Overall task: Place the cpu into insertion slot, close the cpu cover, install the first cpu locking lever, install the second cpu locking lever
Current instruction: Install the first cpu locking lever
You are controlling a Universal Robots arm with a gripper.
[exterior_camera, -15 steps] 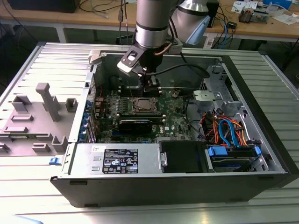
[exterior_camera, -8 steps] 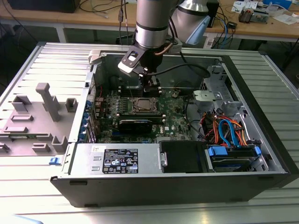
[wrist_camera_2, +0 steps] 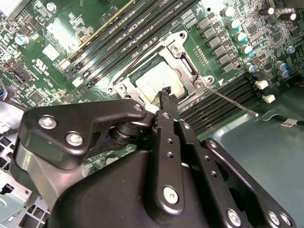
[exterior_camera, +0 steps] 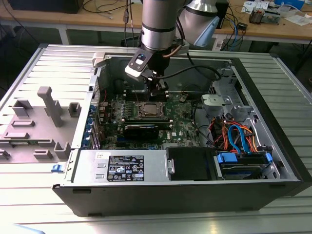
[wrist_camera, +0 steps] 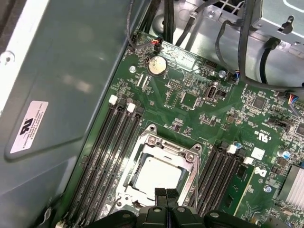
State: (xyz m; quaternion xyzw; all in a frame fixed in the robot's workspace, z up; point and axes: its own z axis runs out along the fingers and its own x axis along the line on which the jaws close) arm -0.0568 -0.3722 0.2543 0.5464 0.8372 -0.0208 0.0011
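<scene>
Silvery cpu (wrist_camera: 159, 176) lies in the insertion slot (wrist_camera: 152, 140), well in from the circuit board's (wrist_camera: 156, 95) edges, with the cpu cover (wrist_camera: 187, 164) seemingly flat over it — any push should go straight down, clear of the locking lever (wrist_camera_2: 232, 102). The gripper (wrist_camera: 166, 192) has its fingers pressed together, empty, tips at the cover's edge — contact unclear.

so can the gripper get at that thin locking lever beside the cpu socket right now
Probably yes: the gripper, jaws shut, hangs over the cpu, and the locking lever juts out beside it with nothing lying across it.
</scene>
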